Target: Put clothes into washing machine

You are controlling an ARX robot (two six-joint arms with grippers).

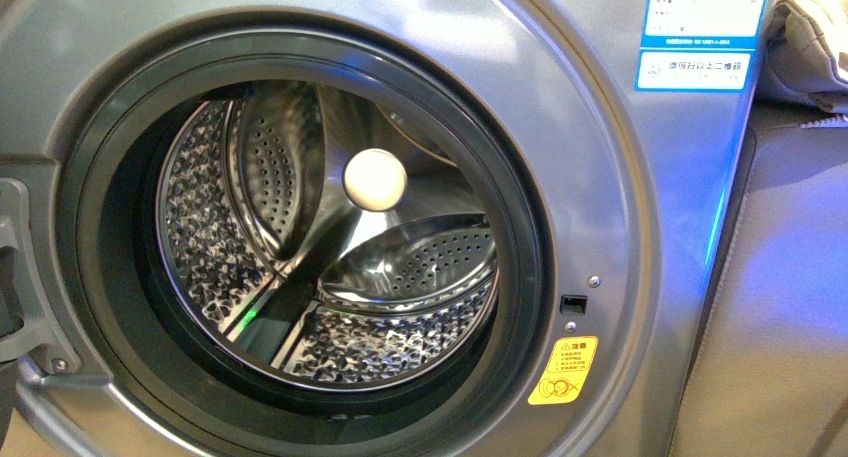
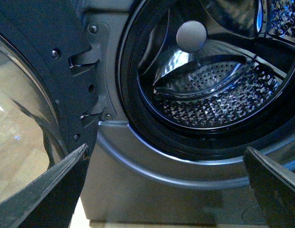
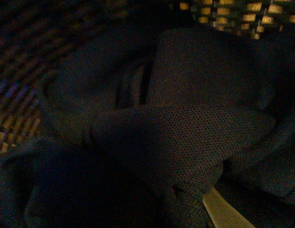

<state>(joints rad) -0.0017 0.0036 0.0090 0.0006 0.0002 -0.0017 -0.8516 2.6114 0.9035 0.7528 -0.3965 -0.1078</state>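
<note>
The silver-grey washing machine [image 1: 600,157] fills the front view, its black-rimmed porthole open on the empty perforated steel drum [image 1: 330,267]. Neither arm shows there. In the left wrist view my left gripper [image 2: 166,154] is open and empty, low in front of the machine's front panel [image 2: 152,190], below the drum [image 2: 209,95]. In the right wrist view the dark navy knit clothes [image 3: 185,137] fill the frame in folds. My right gripper [image 3: 185,204] is shut on the clothes, with one pale fingertip [image 3: 223,213] showing under the cloth.
The open door [image 2: 38,95] with its hinges [image 2: 85,54] stands at the porthole's left. A beige cloth bundle [image 1: 810,47] lies on top at the far right. A woven basket-like surface [image 3: 233,12] shows behind the clothes in the dim right wrist view.
</note>
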